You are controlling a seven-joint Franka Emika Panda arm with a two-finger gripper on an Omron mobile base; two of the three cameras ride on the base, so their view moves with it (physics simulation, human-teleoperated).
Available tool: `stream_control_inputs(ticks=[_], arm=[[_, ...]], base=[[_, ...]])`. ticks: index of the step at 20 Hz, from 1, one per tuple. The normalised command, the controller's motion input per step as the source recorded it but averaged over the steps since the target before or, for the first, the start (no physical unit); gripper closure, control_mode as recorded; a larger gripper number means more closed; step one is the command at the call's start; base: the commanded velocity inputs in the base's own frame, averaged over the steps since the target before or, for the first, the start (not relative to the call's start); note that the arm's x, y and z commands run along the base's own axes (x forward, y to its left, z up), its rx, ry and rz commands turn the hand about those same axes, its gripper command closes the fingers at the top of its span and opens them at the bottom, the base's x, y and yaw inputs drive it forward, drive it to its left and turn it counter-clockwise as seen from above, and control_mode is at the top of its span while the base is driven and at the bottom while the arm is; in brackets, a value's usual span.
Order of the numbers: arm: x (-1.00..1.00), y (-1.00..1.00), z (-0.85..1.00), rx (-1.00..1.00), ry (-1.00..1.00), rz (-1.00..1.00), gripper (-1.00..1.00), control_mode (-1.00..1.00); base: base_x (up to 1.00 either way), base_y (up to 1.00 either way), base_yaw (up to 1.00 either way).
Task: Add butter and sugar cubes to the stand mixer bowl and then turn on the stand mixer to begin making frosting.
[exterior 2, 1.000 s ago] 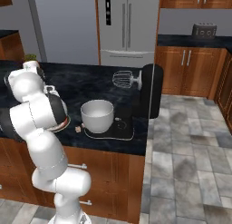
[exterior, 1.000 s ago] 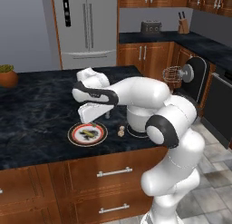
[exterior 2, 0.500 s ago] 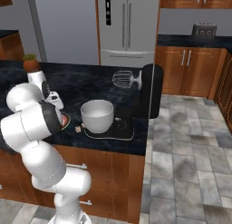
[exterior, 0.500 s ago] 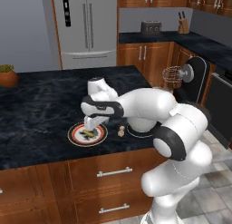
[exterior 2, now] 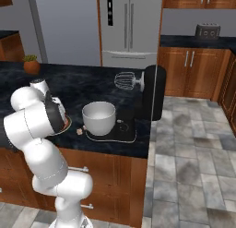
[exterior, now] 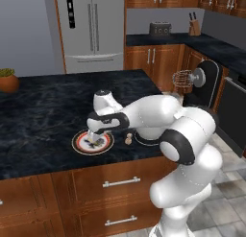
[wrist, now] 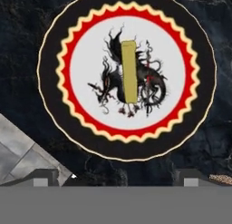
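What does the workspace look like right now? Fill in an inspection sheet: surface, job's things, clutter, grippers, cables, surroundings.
Surface: dark marbled counter on wooden cabinets.
Job's things: butter lies flat on the centre of the patterned plate; sugar cubes rest on the counter between plate and stand mixer bowl; the bowl sits on the base of the black stand mixer, whisk raised clear of it.
Clutter: potted plant at the counter's far left.
Grippers: gripper open, hanging over the plate, holding nothing.
Cables: nothing seen.
Surroundings: steel fridge, toaster and knife block on the back counter, tiled floor.
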Motion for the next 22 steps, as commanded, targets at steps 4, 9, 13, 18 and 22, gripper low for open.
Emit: stream_control_inputs(ticks=[4, 9, 13, 18, 22], arm=[[0.40, 0.44, -0.20, 0.00, 0.00, 0.00, -1.00, -1.00], [0.48, 0.18, -0.36, 0.00, 0.01, 0.00, -1.00, -1.00], [0.55, 0.07, -0.39, 0.00, 0.03, 0.00, -1.00, -1.00], [0.43, 0.10, -0.38, 0.00, 0.02, 0.00, -1.00, -1.00], [0.26, 0.04, -0.37, 0.00, 0.00, -0.02, -1.00, -1.00]], base=[[0.00, 0.00, 0.00], [0.00, 0.00, 0.00], [0.00, 0.00, 0.00], [0.00, 0.00, 0.00], [0.00, 0.00, 0.00]])
